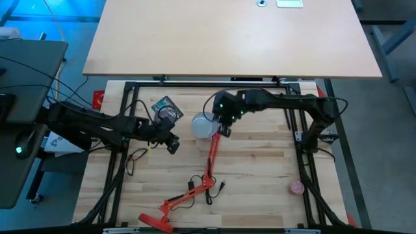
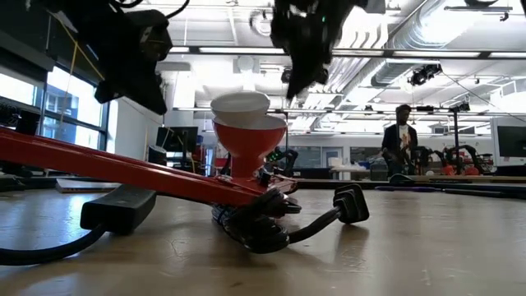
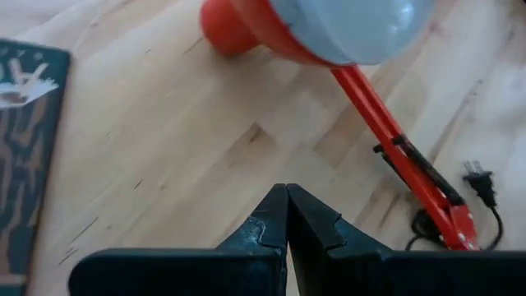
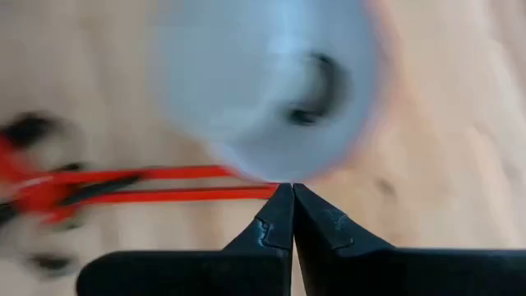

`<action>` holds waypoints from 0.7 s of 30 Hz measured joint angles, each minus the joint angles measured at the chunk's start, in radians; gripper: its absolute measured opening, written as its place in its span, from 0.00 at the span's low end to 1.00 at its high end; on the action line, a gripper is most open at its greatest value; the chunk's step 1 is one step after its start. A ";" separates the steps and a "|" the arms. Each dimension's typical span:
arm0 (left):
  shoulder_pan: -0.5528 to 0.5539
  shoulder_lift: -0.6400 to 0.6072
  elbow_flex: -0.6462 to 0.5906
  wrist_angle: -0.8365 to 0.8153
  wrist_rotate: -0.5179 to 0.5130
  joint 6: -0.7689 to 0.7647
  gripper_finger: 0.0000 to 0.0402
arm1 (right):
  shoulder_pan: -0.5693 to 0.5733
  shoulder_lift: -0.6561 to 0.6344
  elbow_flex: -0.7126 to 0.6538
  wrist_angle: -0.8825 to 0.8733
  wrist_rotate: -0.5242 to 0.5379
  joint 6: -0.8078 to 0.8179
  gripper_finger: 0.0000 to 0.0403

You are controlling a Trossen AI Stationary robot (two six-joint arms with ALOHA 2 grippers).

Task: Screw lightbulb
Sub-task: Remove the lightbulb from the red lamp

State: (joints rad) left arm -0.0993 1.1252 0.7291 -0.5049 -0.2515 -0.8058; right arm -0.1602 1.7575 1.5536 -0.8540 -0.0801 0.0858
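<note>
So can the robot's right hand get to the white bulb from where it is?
Probably yes. The right hand hangs shut just above the lightbulb sitting in the red lamp, with nothing between them. It would have to open first.

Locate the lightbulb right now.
The lightbulb sits in the red lamp shade at table centre, just left of the shut right pincer in the high view.

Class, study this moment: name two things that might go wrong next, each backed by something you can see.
1. The bulb sits in the lamp shade with neither shut pincer holding it; if not seated, it might tip out.
2. The right pincer hovers close above the shade; a careless move might knock the lamp, which lies loose on the table.
</note>
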 joint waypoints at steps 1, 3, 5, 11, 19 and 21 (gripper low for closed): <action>-0.012 0.000 -0.006 0.001 -0.016 -0.021 0.00 | -0.019 0.011 0.005 -0.026 0.030 0.005 0.00; -0.034 -0.002 -0.020 0.040 -0.041 -0.038 0.00 | -0.060 0.023 -0.001 -0.024 0.027 0.002 0.00; -0.050 -0.002 -0.033 0.056 -0.047 -0.037 0.00 | -0.100 0.027 -0.011 0.007 -0.028 0.000 0.00; -0.062 0.000 -0.044 0.057 -0.062 -0.029 0.00 | -0.156 0.029 -0.028 0.116 -0.178 0.051 0.00; -0.061 0.030 -0.044 0.063 -0.112 -0.029 0.00 | -0.158 0.067 -0.028 0.198 -0.213 0.042 0.00; -0.061 0.041 -0.044 0.063 -0.108 -0.029 0.00 | -0.173 0.090 -0.028 0.232 -0.216 0.053 0.00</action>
State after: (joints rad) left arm -0.1608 1.1663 0.6853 -0.4419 -0.3592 -0.8352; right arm -0.3327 1.8478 1.5253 -0.6224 -0.2961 0.1384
